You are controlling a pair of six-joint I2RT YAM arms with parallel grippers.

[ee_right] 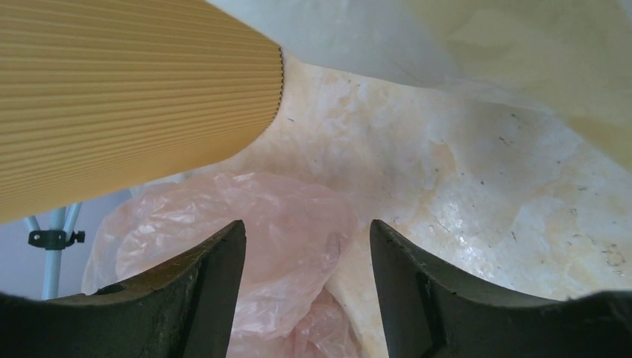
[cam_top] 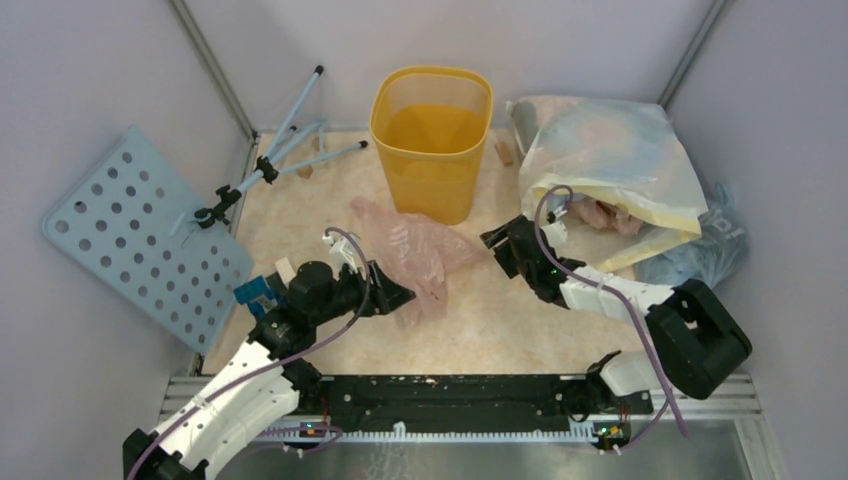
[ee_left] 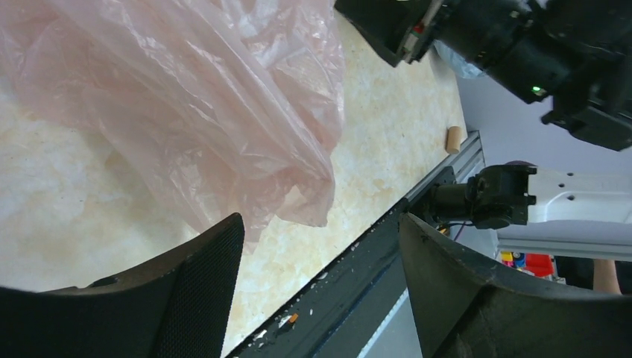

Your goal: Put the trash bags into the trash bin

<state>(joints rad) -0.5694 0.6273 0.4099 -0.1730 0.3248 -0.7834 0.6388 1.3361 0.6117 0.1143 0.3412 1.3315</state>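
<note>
1. Where the bench (cam_top: 520, 320) opens out in the middle, the pink bag (cam_top: 415, 250) lies crumpled and flat. It is outside the bin (cam_top: 432, 140), on the bin's near side, with its far end close to the bin's foot.
2. Bin: upright at the middle of the far edge, mouth up, yellow-orange, ribbed wall.
3. Left pincer (cam_top: 402, 294): raised over the bench, between the near edge and the bag, pointing right. Fingers spread wide. In the wrist view the film lies just ahead of the tips, not between them.
4. Right pincer (cam_top: 493, 242): right of the bag, pointing left at it. Fingers spread, gripping nothing. The bag's right end sits just beyond the tips, and the bin wall is close on the upper left of that wrist view.
5. Sack (cam_top: 610, 160): large, whitish-yellow, slumped at the far right corner, with pinkish contents showing at its mouth. A blue bag (cam_top: 700, 250) lies against the right edge beside it.
6. Tripod (cam_top: 280, 160): lying at the far left corner. A perforated board (cam_top: 140, 235) leans beyond the left edge.
</note>
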